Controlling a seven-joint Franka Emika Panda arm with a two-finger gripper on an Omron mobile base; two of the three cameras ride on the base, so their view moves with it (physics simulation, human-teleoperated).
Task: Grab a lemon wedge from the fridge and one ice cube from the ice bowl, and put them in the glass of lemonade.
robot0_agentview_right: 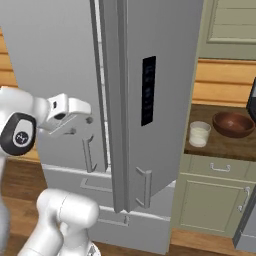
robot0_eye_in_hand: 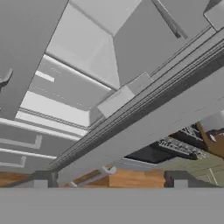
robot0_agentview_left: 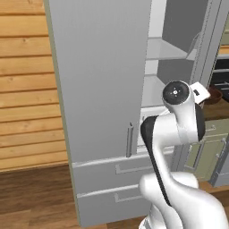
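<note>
The grey fridge (robot0_agentview_left: pixel 98 80) has its left door shut and its right door (robot0_agentview_right: pixel 165 75), with the black panel, swung partly open. White shelves (robot0_agentview_left: pixel 163 49) show inside, and no lemon wedge shows on them. My gripper (robot0_eye_in_hand: pixel 108 179) is open with nothing between its fingertips, level with the gap at the right door's edge (robot0_eye_in_hand: pixel 144 118). My hand (robot0_agentview_right: pixel 80 124) hovers in front of the fridge, near the door handles. The glass of lemonade (robot0_agentview_right: pixel 199 134) stands on the wooden counter to the right, beside a brown bowl (robot0_agentview_right: pixel 233 124). I see no ice in the bowl from here.
Beige cabinets with drawers (robot0_agentview_right: pixel 215 195) sit under the counter (robot0_agentview_right: pixel 220 147). The fridge has two bottom drawers (robot0_agentview_left: pixel 116 179). A wood-plank wall (robot0_agentview_left: pixel 27 89) is left of the fridge, above wooden floor (robot0_agentview_left: pixel 36 197). A dark appliance rack (robot0_eye_in_hand: pixel 175 146) shows past the door.
</note>
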